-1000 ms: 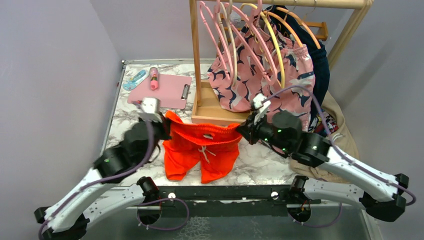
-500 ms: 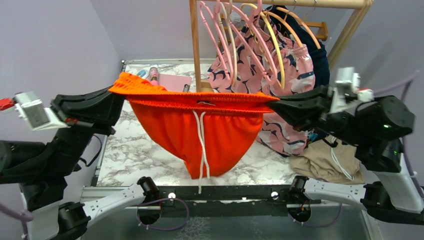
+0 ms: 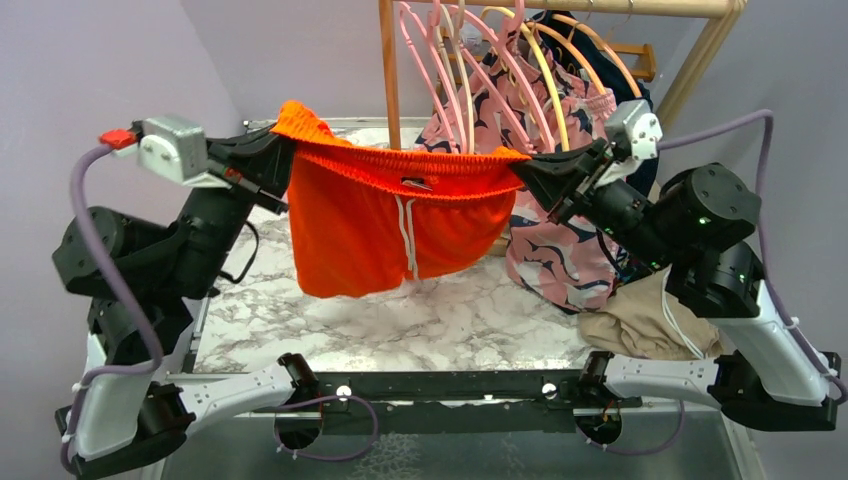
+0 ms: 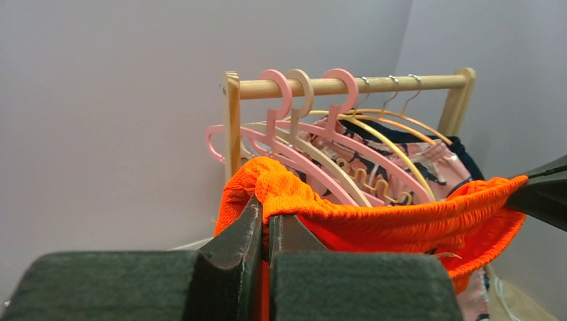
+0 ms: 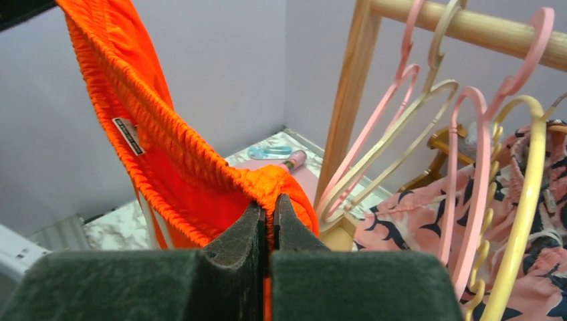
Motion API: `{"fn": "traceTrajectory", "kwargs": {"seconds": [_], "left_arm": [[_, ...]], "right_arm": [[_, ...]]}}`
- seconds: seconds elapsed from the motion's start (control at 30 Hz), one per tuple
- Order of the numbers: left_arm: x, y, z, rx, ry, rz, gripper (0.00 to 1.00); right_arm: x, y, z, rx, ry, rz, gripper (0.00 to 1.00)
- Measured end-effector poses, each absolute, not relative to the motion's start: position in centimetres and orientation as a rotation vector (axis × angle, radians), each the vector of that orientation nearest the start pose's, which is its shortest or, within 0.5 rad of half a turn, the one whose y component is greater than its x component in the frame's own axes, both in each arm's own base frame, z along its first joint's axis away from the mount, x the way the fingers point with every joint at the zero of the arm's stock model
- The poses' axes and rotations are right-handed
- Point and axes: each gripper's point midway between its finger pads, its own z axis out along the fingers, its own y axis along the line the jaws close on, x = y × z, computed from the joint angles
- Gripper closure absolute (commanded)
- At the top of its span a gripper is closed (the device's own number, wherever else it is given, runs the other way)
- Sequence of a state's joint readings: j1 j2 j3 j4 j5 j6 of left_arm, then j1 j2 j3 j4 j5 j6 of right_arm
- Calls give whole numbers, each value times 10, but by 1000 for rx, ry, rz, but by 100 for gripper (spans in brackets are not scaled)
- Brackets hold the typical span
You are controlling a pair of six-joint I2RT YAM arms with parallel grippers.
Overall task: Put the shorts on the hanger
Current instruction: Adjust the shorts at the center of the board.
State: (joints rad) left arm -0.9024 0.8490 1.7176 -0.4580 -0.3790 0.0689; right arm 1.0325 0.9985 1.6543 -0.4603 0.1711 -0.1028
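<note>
So this is the shake-out-and-spread part of the job: the shorts [image 3: 390, 215] are lifted fully off the table [image 3: 450, 320] and stretched between the two arms, but they aren't on the hanger [image 3: 553, 88] yet. The left gripper [image 3: 283, 158] is clamped tight on the left end of the elastic waistband. In the left wrist view its fingers [image 4: 249, 231] are nearly touching, with orange fabric bunched up over the top of them. The right gripper [image 3: 520, 170] does the same on the other end, pinched down on a fold of waistband with barely a slit between the jaws. The waistband runs pretty much level and taut between them, white drawstring dangling down the front, legs hanging free above the marble. Both arms are reared up high, forearms angled inward and toward the wooden rack [image 3: 390, 80]. The left wrist sits out near the wall side and the right one is just in front of the pink patterned shorts [image 3: 560, 260] hanging there. The yellow hanger hangs on the rail behind and slightly right of the right gripper, packed in among the pink and orange ones. That's the tricky bit for later, I reckon. The next move looks like lowering the shorts to the table, then letting go with both grippers. Probably also needs the band kept stretched so it doesn't sag and bunch up. There's a beige garment [image 3: 640, 325] heaped on the right of the table, well out of the way.
</note>
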Motion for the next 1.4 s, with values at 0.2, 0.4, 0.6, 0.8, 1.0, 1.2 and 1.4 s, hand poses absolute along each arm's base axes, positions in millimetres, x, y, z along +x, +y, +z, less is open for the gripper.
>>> {"fn": "traceTrajectory", "kwargs": {"seconds": [0.2,0.4,0.6,0.8,1.0,1.2,1.4], "left_arm": [[192,-113,565,220,1245,-426,100],[193,-106,448,206,1439,-393,100],[173,-89,383,176,1554,-438,100],[157,-77,436,142,1466,-521,100],[156,-79,443,129,1433,-553,100],[177,-104,353,154,1629,-481,100],[191,-113,285,103,1789,-403,100]], "right_arm": [[196,232,502,-602,1335,567,99],[202,242,386,-667,1552,526,99],[197,238,336,-695,1661,510,99],[188,225,410,-620,1504,581,99],[183,221,425,-595,1436,617,99],[194,238,311,-664,1663,548,99],[192,239,222,-657,1879,509,99]]}}
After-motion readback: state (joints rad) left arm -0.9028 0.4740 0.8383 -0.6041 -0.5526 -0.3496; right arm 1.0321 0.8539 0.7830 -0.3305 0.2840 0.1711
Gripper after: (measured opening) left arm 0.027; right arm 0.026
